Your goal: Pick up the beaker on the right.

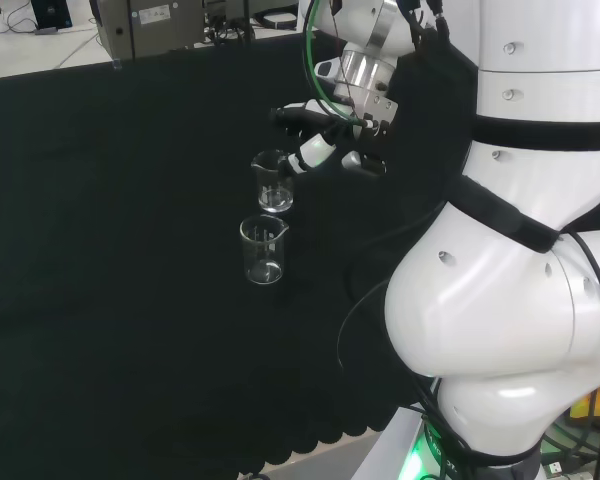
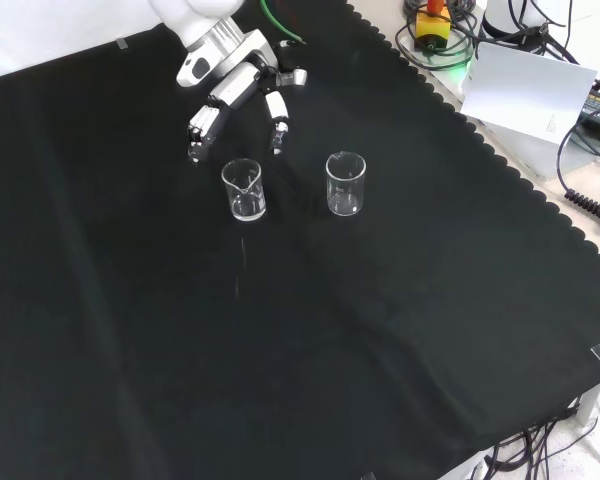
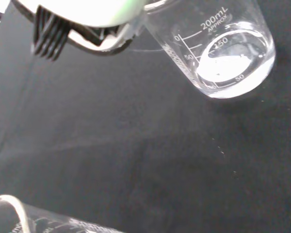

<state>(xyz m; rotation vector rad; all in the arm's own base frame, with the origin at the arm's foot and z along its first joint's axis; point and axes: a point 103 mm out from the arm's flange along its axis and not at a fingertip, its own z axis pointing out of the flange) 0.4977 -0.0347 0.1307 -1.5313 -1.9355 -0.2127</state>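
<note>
Two clear glass beakers stand upright on the black cloth (image 2: 400,350), apart from each other, each with a pouring lip. Front view: one beaker (image 2: 244,189) sits to the left and the other beaker (image 2: 345,183) to its right, on about the same line. Head view: the same pair stand one behind the other, the farther beaker (image 1: 273,181) close to the hand and the nearer beaker (image 1: 263,249) toward the bench's front edge. The farther one holds a little clear liquid, the nearer one looks empty; the wrist view shows a beaker (image 3: 218,43) with printed measuring marks and liquid over a bright bottom, and the rim of the second one (image 3: 19,216) at the picture's edge.

Around them the cloth is bare. Beyond its scalloped edge, in the front view, lie cables and a white box (image 2: 525,90). The arm's white links (image 1: 520,250) stand large at the head view's right.

The hand (image 2: 235,85) hovers just above and behind the left beaker of the front view, its fingers (image 2: 208,120) straight and spread, pointing down at the cloth, thumb (image 2: 277,120) set apart from them. Nothing is between them and they touch neither beaker. The right beaker of the front view stands clear of the hand, off to the thumb's side, with open cloth around it.
</note>
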